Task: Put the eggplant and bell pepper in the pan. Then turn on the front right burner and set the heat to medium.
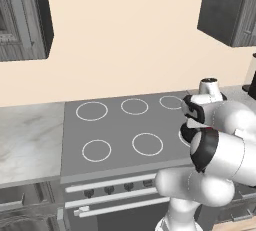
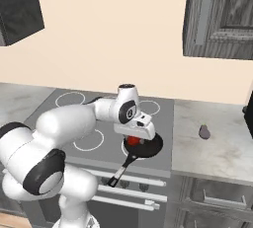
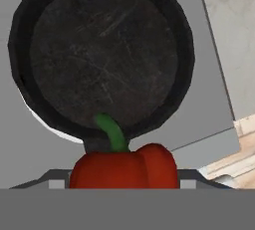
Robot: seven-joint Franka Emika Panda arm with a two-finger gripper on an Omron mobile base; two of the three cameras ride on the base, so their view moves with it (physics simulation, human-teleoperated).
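bell pepper: one, bright red with a green stem; in the hand view (image 3: 124, 167) it sits between the fingers at the bottom edge, stem pointing up the picture toward the pan; in the right base view it shows as a red spot under the hand, over the pan
gripper: (image 2: 133, 140) over the pan at the front right of the cooktop, pointing down; jaws closed on the bell pepper, part-way apart around it
pan: one, round and black (image 3: 99, 55); it sits on the front right burner; in the right base view (image 2: 148, 148) its long axis runs from the bowl toward the front edge and to the left, the thin handle ending in a black tip past the cooktop edge
front right burner: white ring, a thin arc of it seen under the pan's rim (image 3: 50, 127)
eggplant: one, dull purple-grey lump (image 2: 204, 132) on the marble counter (image 2: 217, 148) right of the cooktop, well apart from the pan; its pointing cannot be told
cooktop: flat grey (image 1: 120, 125); six plain white rings counted in the left base view
knobs: small dark row below the cooktop front (image 1: 119, 189); count not sure
writing: none readable
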